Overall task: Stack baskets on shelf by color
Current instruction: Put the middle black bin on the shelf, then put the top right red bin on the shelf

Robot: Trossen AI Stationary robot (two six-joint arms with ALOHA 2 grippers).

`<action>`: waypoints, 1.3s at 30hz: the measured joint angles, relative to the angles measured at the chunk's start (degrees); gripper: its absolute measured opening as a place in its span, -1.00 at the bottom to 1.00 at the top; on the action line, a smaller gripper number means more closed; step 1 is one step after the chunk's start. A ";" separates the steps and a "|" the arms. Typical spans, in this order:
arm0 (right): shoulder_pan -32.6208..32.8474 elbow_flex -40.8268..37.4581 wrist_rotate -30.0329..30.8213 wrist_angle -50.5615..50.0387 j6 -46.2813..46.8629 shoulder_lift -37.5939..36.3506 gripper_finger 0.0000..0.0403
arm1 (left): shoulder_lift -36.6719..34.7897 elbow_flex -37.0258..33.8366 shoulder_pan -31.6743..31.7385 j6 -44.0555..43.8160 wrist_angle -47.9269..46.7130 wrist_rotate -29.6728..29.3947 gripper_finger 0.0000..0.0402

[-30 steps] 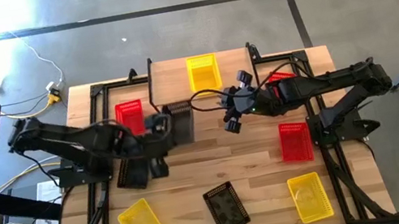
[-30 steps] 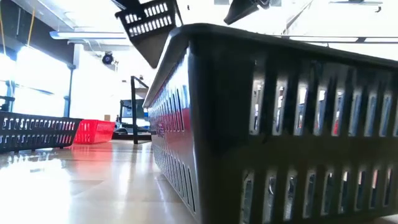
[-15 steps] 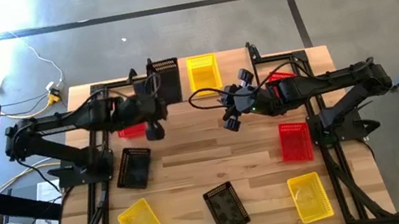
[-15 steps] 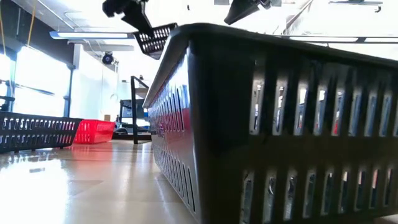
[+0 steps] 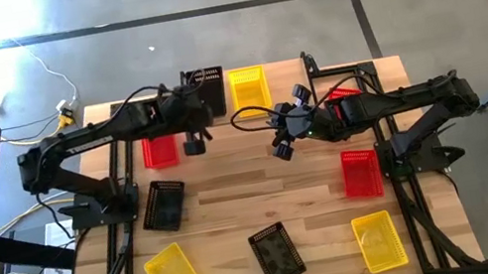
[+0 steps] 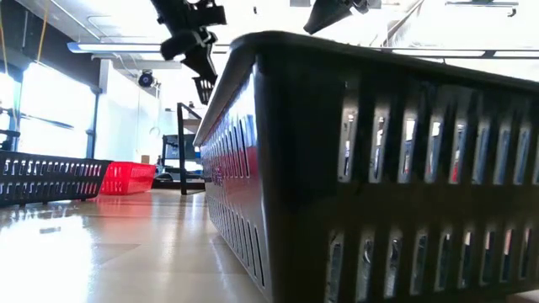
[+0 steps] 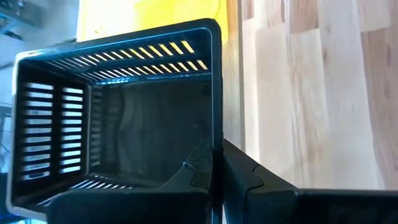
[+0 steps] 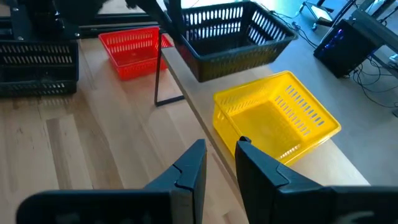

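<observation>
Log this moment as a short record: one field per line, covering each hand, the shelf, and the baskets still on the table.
left hand: shut on black basket, holding it at the shelf
right hand: open, empty, hovering near the shelf's front edge
on shelf: yellow basket, beside the black one
on table: three red, two yellow, two black baskets
stacks: none visible yet

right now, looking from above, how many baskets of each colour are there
red baskets: 3
yellow baskets: 3
black baskets: 3, one of them held by the left gripper at the shelf
total: 9
</observation>
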 joint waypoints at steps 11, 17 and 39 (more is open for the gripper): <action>-0.34 0.00 -0.02 0.00 -0.15 -0.02 -0.64 | 3.79 -0.02 0.98 -1.38 -0.05 1.43 -1.00; -1.48 0.00 -0.24 0.00 -0.15 -0.02 -0.64 | 4.91 -0.02 1.42 -1.46 0.10 1.48 -1.00; -1.62 0.00 -0.50 0.00 0.01 -0.02 -0.64 | 5.39 -0.02 1.27 -1.07 -0.09 0.16 -0.70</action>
